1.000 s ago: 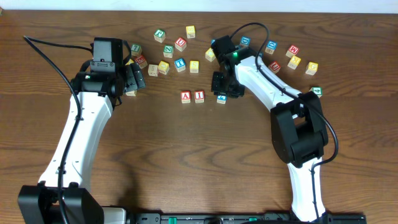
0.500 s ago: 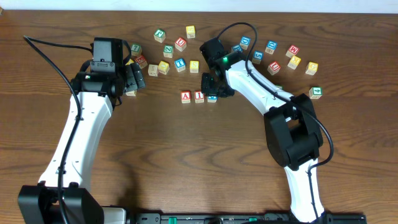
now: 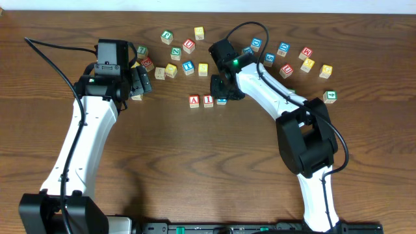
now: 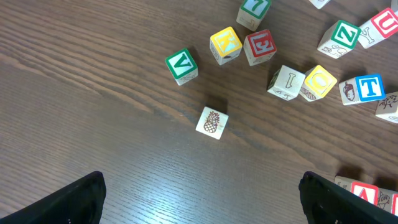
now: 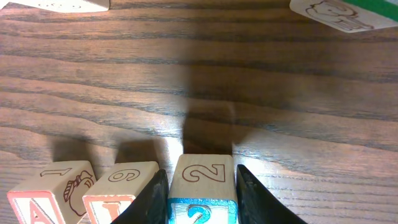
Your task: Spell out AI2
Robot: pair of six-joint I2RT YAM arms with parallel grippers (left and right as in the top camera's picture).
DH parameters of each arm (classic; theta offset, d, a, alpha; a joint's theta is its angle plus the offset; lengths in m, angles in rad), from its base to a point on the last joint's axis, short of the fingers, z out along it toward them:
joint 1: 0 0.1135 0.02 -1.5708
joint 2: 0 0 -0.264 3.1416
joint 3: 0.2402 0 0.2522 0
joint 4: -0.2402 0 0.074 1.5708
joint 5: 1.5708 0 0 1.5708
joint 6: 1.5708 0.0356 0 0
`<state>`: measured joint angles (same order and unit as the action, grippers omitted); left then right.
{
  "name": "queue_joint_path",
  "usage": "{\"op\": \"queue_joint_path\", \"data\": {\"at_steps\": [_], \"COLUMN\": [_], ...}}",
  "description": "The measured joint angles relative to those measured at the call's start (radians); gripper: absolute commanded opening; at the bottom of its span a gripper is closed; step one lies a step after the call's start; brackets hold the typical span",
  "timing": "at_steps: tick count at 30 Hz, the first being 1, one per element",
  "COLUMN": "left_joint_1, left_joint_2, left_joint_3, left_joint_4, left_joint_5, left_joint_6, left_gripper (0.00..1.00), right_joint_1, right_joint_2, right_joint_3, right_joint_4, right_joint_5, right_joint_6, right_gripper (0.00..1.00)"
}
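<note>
One 2 block (image 5: 202, 180) between right jaws, apparently snug.

The right arm (image 3: 263, 84) has carried the 2 block (image 5: 202, 186) leftward to just beside the I block (image 3: 208, 100).

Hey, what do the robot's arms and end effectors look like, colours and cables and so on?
The left arm and right arm have white rounded links and black joints. The left end effector and right end effector are black. A thin black cable runs along each.
</note>
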<state>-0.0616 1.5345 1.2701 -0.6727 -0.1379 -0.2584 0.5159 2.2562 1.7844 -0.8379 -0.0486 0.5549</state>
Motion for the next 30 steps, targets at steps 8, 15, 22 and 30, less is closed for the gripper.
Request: {"op": "queue_joint_path", "data": {"at_steps": [8,15,22,30], "left_joint_1": [0.0,0.0,0.0,0.0], "left_joint_2": [0.0,0.0,0.0,0.0], "left_joint_3": [0.0,0.0,0.0,0.0], "left_joint_4": [0.0,0.0,0.0,0.0], "left_joint_5": [0.0,0.0,0.0,0.0], "left_joint_6": [0.0,0.0,0.0,0.0], "left_gripper": [0.98,0.98,0.98,0.98], "right_joint_1": [0.0,-0.001,-0.004,-0.029], "right_joint_2": [0.0,-0.001,-0.049,-0.102], "right_joint_3": [0.0,0.0,0.0,0.0], "right_joint_4": [0.008,-0.003,-0.034,-0.071], "right_joint_5": [0.0,-0.008,-0.008,-0.011], "right_joint_6": [-0.008,-0.024,-0.032,-0.041], "right_gripper": [0.44,0.5,0.51,0.52]}}
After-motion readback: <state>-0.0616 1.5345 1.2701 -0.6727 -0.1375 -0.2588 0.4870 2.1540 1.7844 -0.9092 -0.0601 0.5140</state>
